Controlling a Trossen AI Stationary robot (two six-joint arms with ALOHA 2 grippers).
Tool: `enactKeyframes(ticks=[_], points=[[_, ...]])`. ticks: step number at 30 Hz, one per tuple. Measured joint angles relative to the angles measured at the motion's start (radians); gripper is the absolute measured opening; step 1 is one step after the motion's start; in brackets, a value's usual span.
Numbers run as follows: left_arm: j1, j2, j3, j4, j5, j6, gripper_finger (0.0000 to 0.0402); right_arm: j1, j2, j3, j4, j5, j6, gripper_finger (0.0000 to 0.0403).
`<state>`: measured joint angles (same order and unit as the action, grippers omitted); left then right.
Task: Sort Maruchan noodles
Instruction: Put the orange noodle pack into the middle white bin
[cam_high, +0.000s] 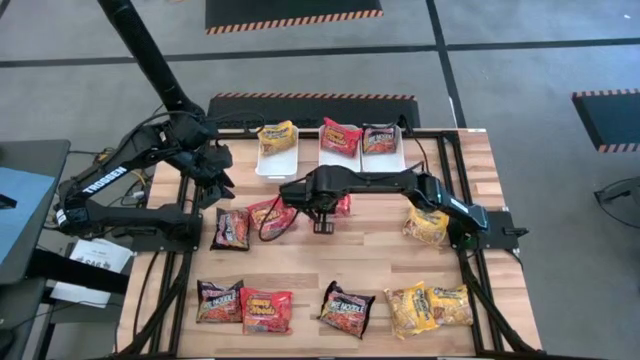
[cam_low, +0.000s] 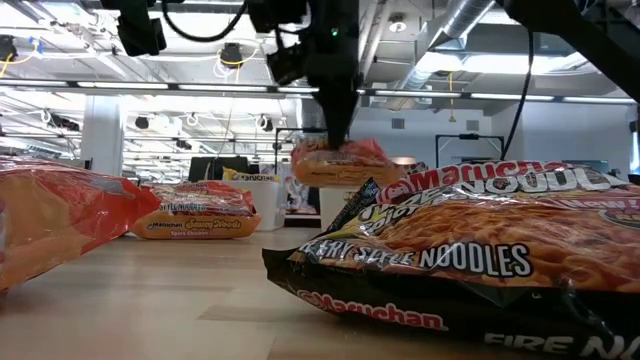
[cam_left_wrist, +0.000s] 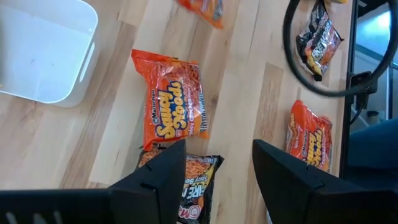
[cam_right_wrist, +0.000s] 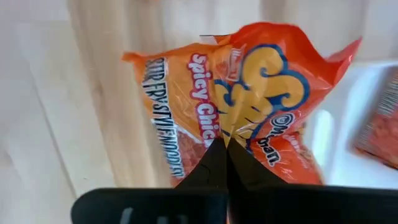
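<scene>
The left end effector (cam_high: 222, 185) hangs over the left part of the tabletop (cam_high: 370, 255), its 2 dark fingers (cam_left_wrist: 163, 177) spread apart with nothing between them. Below it lie a dark packet (cam_high: 231, 229) and, just beside that, a red packet (cam_high: 268, 216), both flat on the wood.

Along the front edge of the tabletop, from the left, sit a dark packet and a red packet (cam_high: 264, 310) touching each other, then another dark packet (cam_high: 346, 309) on its own, then 2 yellow packets (cam_high: 428, 307) overlapping at the right.

At the back stand 3 white bins. The left bin (cam_high: 277, 160) holds 1 yellow packet (cam_high: 277, 137), the middle bin (cam_high: 338, 156) holds a red one (cam_high: 340, 136), and the right bin (cam_high: 385, 158) a dark one (cam_high: 379, 138).

The right arm stretches from the right side across the middle of the tabletop. Its end effector (cam_high: 338, 207) is clenched on an orange-red packet (cam_right_wrist: 249, 99), pinching the plastic near the middle of its face. From table height that packet (cam_low: 338, 162) is clear of the wood, hanging under the fingers. It is just in front of the middle bin.

Farther right, a single yellow packet (cam_high: 427, 226) lies on the tabletop beside the right arm's base.
</scene>
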<state>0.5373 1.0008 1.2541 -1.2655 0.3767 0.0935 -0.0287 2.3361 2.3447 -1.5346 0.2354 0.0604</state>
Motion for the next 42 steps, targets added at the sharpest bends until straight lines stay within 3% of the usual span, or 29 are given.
enactKeyframes(ticks=[17, 27, 31, 42], points=[[0.000, 0.000, 0.000, 0.000, -0.051, -0.001, 0.0171, -0.196, -0.092, 0.000, 0.022, 0.261, -0.066, 0.0004], [0.000, 0.000, 0.000, 0.000, -0.051, -0.004, 0.0171, -0.317, -0.091, 0.000, 0.171, 0.261, -0.208, 0.0004], [0.000, 0.000, 0.000, 0.004, -0.051, -0.004, 0.0171, -0.358, -0.091, -0.005, 0.213, 0.204, -0.230, 0.0004], [0.000, 0.000, 0.000, 0.074, -0.052, -0.016, 0.0171, -0.399, -0.090, -0.140, 0.304, 0.198, -0.282, 0.0004]])
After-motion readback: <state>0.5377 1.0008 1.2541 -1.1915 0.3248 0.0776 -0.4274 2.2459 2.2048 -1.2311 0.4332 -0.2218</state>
